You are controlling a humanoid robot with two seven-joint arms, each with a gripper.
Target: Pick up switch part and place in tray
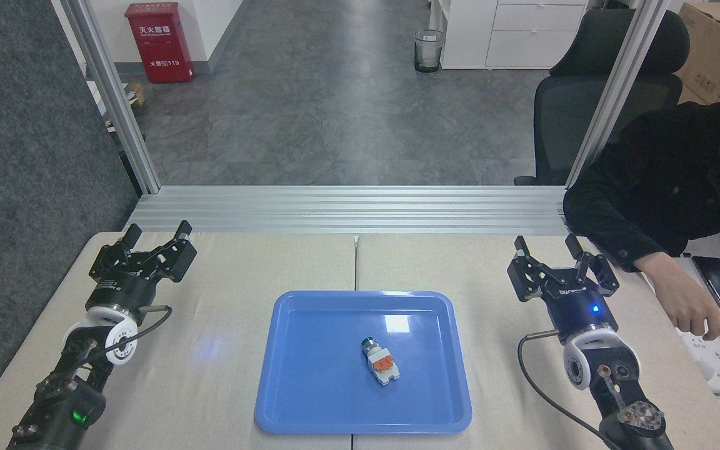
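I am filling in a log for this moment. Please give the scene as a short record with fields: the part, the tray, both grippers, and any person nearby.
switch part: lying on its side inside the tray, right of centre
tray: blue, on the table
left gripper: open, empty, over the table left of the tray
right gripper: open, empty, right of the tray
person's hand: at the table's right edge

Person (666,181) cut off at right edge

Grey floor (310,112), red cabinet (159,41), white drawers (522,31), black chair (591,94).
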